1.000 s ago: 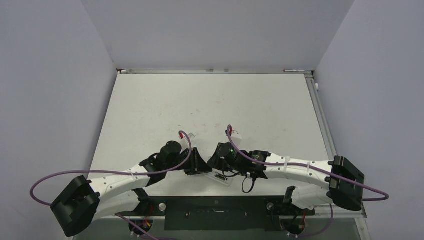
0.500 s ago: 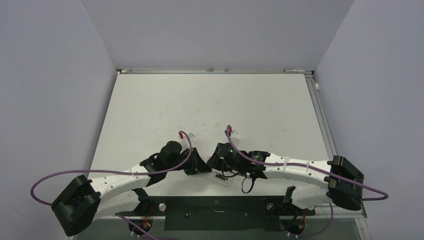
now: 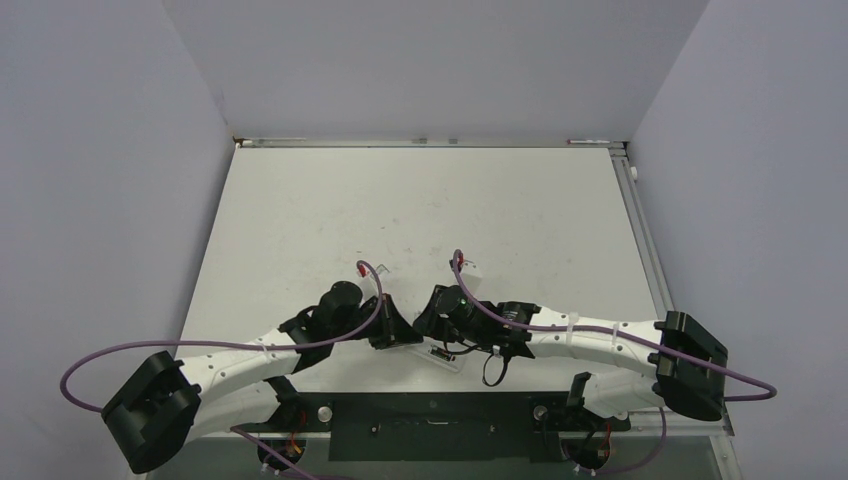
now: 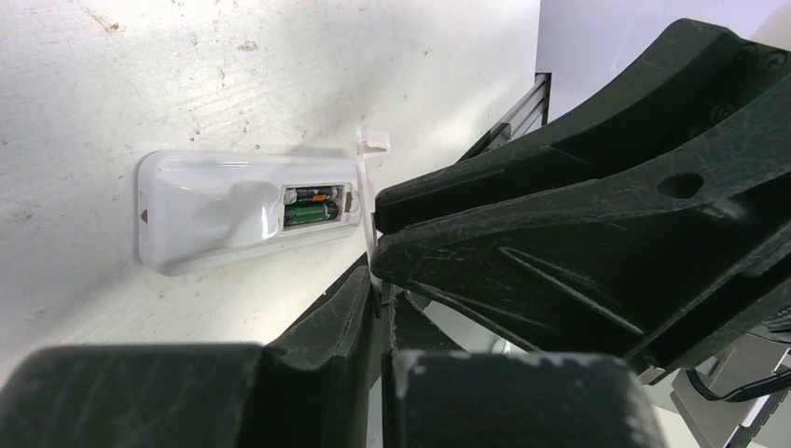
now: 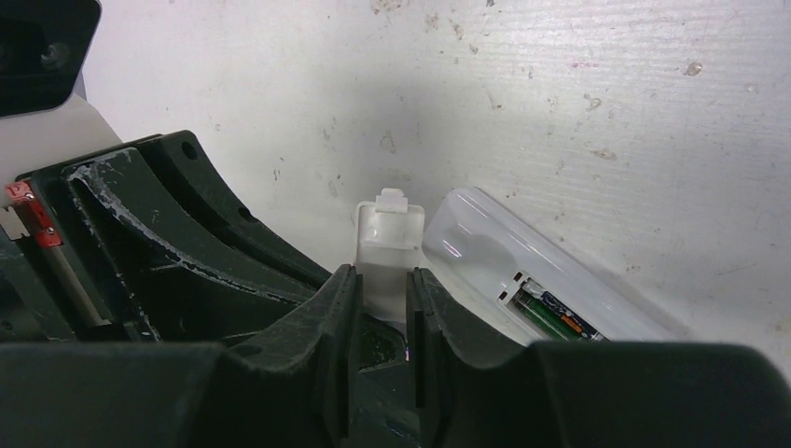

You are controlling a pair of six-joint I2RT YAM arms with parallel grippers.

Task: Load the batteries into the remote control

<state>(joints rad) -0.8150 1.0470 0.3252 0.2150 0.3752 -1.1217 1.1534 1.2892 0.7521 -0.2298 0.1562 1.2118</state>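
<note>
The white remote control (image 4: 210, 210) is lying back-up near the table's (image 4: 280, 75) near edge. Two batteries (image 4: 311, 207) are sitting side by side in its open bay, the battery cover (image 5: 384, 238) sitting detached just beside it.

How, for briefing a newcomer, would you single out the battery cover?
Near the table's front edge lies the remote control, back up, batteries showing. Beside it, between the right gripper's fingers, sits the battery cover: a small flat white plate with a tab on top, much shorter than the remote.

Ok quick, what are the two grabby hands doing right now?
Left gripper: closed, apparently pinching the thin edge of the white battery cover.
Right gripper: closed on the same battery cover, holding it by its sides.
</note>
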